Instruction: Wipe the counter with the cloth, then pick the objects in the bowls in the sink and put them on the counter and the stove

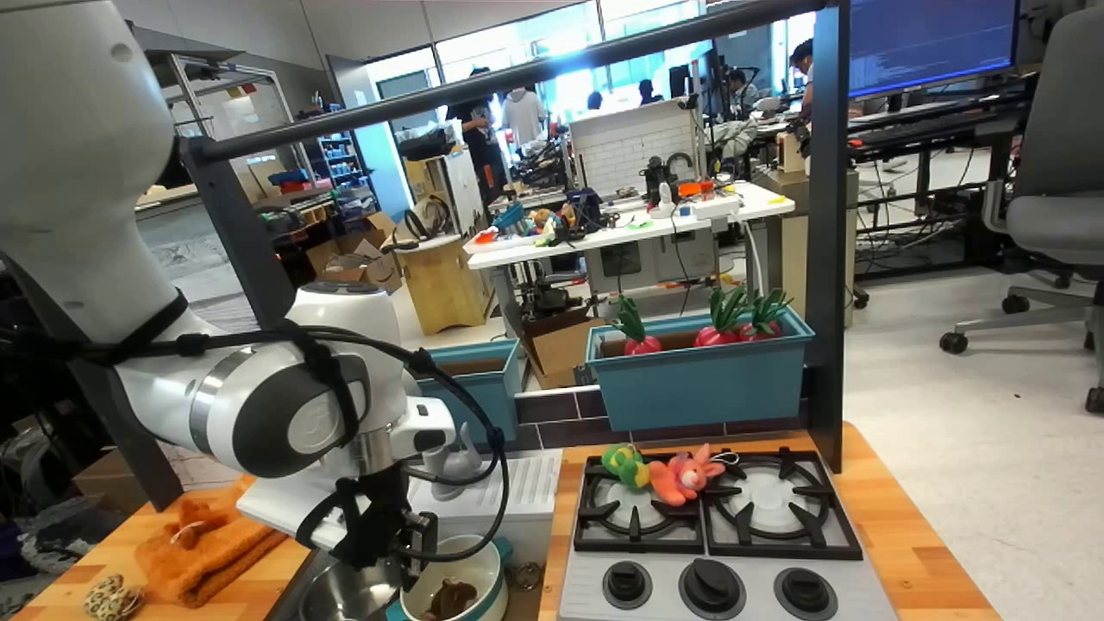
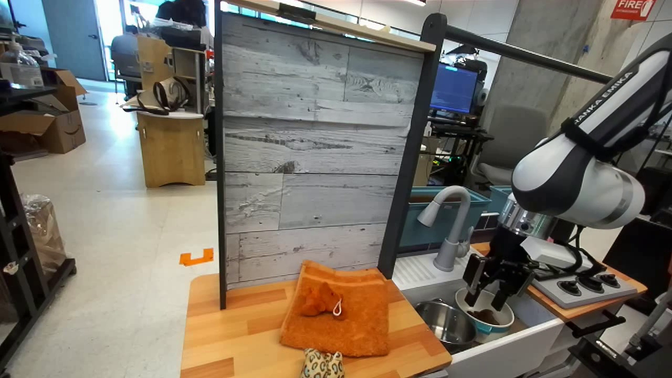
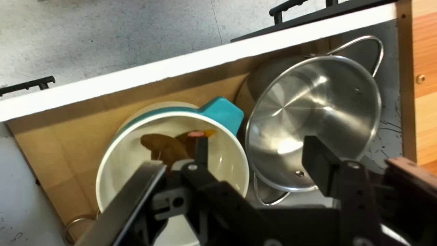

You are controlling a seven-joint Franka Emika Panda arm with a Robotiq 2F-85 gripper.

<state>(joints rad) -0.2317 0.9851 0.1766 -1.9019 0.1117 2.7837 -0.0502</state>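
Note:
My gripper (image 3: pixel 257 150) stands open in the wrist view, with nothing between its fingers. It hangs over the sink (image 2: pixel 509 352), above a cream bowl with teal handles (image 3: pixel 123 165) and a shiny steel bowl (image 3: pixel 307 95) that holds nothing. Inside the cream bowl lies a brown toy (image 3: pixel 164 147) with pink and orange bits beside it, partly hidden by a finger. The orange cloth (image 2: pixel 362 325) is spread on the counter (image 2: pixel 252 320) with an orange toy (image 2: pixel 317 300) on top; a spotted toy (image 2: pixel 317 365) sits near its edge. On the stove (image 1: pixel 770 502) rest a green toy (image 1: pixel 625 466) and a pink rabbit (image 1: pixel 681 474).
A grey faucet (image 2: pixel 454 231) rises behind the sink, close to the arm. The grey plank panel (image 2: pixel 315 147) stands behind the counter. Teal planters (image 1: pixel 703 379) line the back, below a dark horizontal bar (image 1: pixel 517 73). Stove knobs (image 1: pixel 711 588) stick up at the front.

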